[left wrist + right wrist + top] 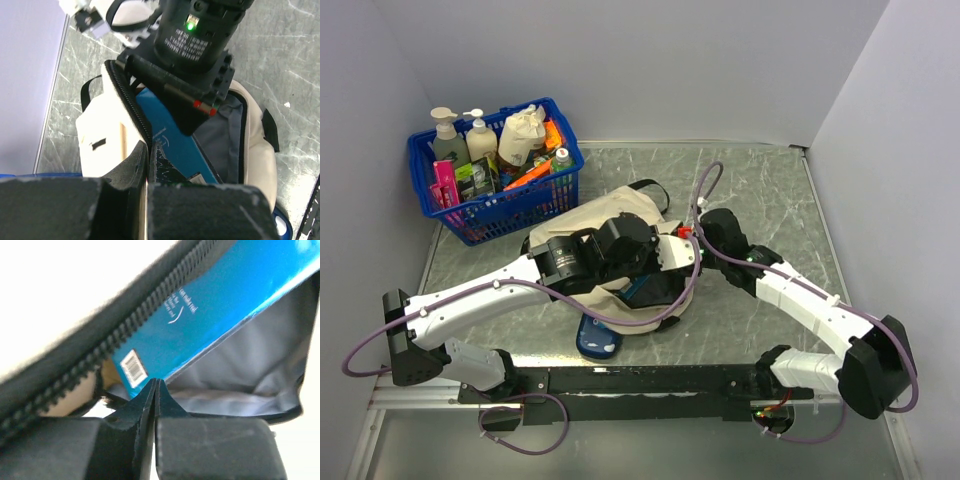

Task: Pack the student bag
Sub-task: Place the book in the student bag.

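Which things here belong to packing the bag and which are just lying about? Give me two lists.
For the job: student bag, open; blue book inside it; left pincer, shut on the bag's zipper edge; right pincer, shut at the book's edge.

Lying about: blue basket; pump bottles and cloth pouch in it.

The student bag (100, 131) is matt cream cloth (smooth grey lining), the book (175, 150) glossy.

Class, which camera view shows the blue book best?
Right wrist: the blue book fills part of the frame, barcode visible. Left wrist shows it inside the student bag, partly behind the right hand. Top external: arms hide nearly all of it.
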`<act>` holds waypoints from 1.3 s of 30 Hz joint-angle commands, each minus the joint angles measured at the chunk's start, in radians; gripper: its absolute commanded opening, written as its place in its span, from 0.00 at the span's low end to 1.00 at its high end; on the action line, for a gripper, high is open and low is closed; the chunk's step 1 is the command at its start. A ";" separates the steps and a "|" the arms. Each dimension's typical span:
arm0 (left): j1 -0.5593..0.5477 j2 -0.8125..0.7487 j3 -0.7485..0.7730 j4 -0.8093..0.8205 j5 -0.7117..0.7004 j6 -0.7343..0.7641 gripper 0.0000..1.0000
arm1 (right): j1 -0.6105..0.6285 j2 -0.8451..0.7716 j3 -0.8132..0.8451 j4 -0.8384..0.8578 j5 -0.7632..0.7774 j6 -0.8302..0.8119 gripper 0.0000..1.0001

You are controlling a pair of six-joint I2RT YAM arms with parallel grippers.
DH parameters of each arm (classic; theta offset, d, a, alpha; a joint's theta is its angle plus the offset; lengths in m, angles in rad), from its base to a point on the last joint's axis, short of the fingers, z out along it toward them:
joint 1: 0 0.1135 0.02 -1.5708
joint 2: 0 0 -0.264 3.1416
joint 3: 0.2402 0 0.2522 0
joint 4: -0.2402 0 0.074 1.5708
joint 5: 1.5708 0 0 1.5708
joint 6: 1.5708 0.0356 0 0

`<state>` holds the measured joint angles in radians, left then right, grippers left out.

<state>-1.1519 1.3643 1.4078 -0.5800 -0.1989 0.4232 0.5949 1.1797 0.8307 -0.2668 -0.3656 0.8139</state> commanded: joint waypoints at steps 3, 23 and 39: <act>-0.015 -0.044 0.005 0.063 0.018 -0.004 0.01 | -0.021 -0.037 -0.033 -0.014 0.091 -0.045 0.00; -0.015 -0.030 0.016 0.068 0.007 -0.001 0.01 | 0.017 -0.017 -0.235 0.297 0.241 -0.009 0.00; -0.015 -0.036 0.008 0.071 0.010 0.014 0.01 | 0.043 0.285 -0.098 0.796 -0.009 0.344 0.00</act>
<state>-1.1545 1.3640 1.3914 -0.5884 -0.2081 0.4286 0.6128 1.4174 0.6300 0.2756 -0.2981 1.0142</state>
